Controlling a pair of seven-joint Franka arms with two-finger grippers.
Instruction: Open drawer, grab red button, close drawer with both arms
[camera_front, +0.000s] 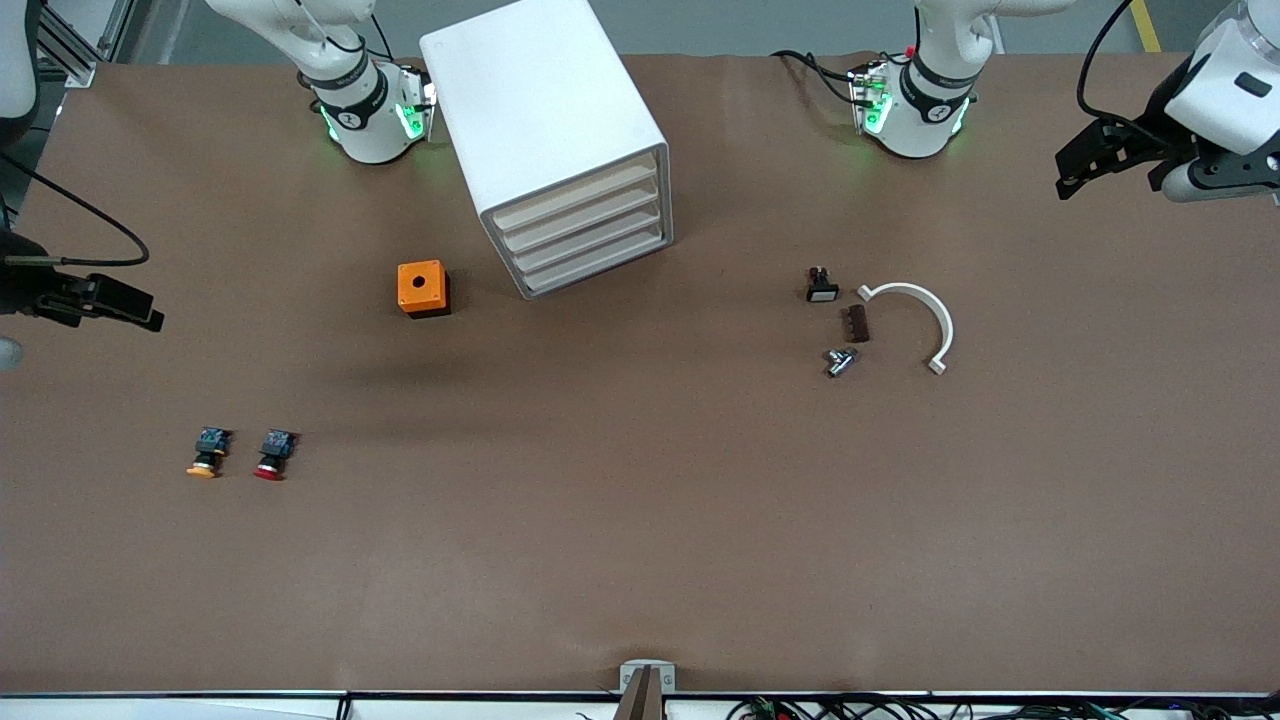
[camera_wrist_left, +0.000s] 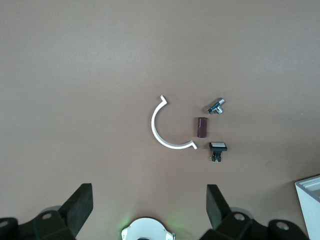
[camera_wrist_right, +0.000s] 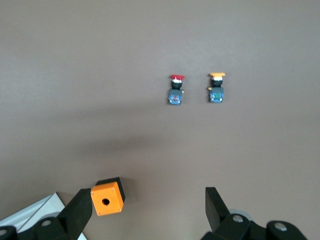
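The white cabinet (camera_front: 560, 140) stands between the arm bases, its four pale beige drawer fronts (camera_front: 585, 225) all shut. The red-capped button (camera_front: 272, 455) lies on the table toward the right arm's end, beside an orange-yellow-capped one (camera_front: 206, 453); both also show in the right wrist view, the red button (camera_wrist_right: 176, 90) and the orange-yellow button (camera_wrist_right: 216, 88). My right gripper (camera_front: 120, 303) hangs open and empty high over the right arm's end of the table, fingers wide (camera_wrist_right: 147, 207). My left gripper (camera_front: 1085, 165) hangs open and empty high over the left arm's end (camera_wrist_left: 149, 205).
An orange cube with a hole (camera_front: 422, 288) sits beside the cabinet. Toward the left arm's end lie a white arc (camera_front: 915, 320), a brown block (camera_front: 857, 323), a small metal fitting (camera_front: 840, 361) and a black white-capped switch (camera_front: 821, 287).
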